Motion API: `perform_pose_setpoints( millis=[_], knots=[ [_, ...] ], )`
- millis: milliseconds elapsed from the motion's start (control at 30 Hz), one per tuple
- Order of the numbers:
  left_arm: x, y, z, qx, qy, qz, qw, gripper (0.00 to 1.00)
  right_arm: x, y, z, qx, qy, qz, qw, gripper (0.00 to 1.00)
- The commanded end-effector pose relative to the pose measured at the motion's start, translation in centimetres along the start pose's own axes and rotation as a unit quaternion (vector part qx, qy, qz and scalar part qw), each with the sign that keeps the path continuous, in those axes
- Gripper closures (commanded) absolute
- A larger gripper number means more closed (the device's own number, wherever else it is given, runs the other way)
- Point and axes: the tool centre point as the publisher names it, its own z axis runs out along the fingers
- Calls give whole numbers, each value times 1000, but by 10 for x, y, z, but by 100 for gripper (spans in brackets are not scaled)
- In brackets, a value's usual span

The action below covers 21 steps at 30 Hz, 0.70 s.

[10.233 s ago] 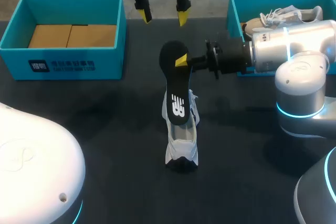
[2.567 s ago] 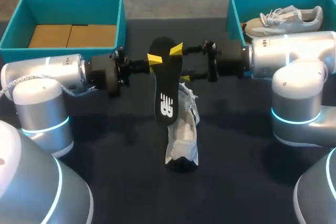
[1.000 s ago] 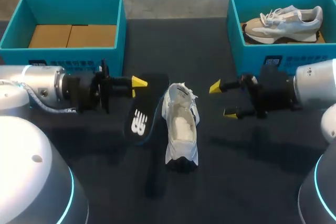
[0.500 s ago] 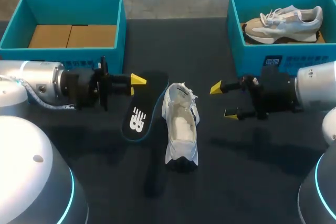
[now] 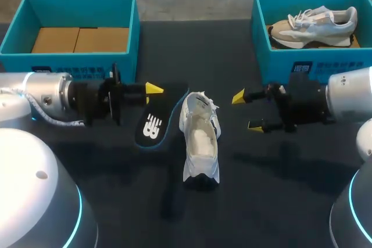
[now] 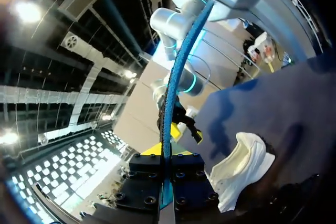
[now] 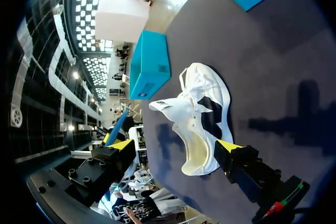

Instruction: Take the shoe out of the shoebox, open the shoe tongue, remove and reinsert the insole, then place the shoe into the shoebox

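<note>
A white shoe [image 5: 200, 143] stands on the dark table [image 5: 261, 201] near the middle, its tongue pulled open; it also shows in the wrist views [image 6: 241, 166] [image 7: 202, 114]. My left gripper [image 5: 152, 89] is shut on one end of the black insole [image 5: 154, 125], which slants down just left of the shoe. From the left wrist the insole [image 6: 176, 77] is edge-on between the fingers of that gripper [image 6: 165, 153]. My right gripper [image 5: 247, 111] hovers open to the shoe's right, nothing between its fingers; from its own wrist [image 7: 175, 146] the shoe lies just ahead.
A teal shoebox [image 5: 70, 56] with brown cardboard inside stands at the back left. Another teal box [image 5: 261, 33] at the back right holds a beige and white shoe [image 5: 314, 18]. Bare table lies in front of the white shoe.
The insole has tilted steeper and sunk toward the table beside the shoe, now in my left gripper instead of my right. The right arm has opened its gripper and moved away.
</note>
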Motion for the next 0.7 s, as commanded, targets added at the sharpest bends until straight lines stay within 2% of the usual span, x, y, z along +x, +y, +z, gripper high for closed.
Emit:
perform_pose_setpoints(
  millis=[33, 300, 467, 700],
  knots=[
    [6, -14, 2, -4, -20, -22, 1000, 100, -1, -7, 1, 2, 6, 3, 1000, 0],
    [17, -21, 6, 12, -31, -80, 996, 100, -9, -35, 1, 0, 12, 16, 1000, 0],
    [26, -21, 11, 18, -25, -97, 995, 100, -12, -57, 0, 4, 35, 25, 999, 0],
    [38, -17, 17, 31, -30, -129, 991, 100, -15, -84, 12, 15, 38, 28, 999, 0]
  ],
)
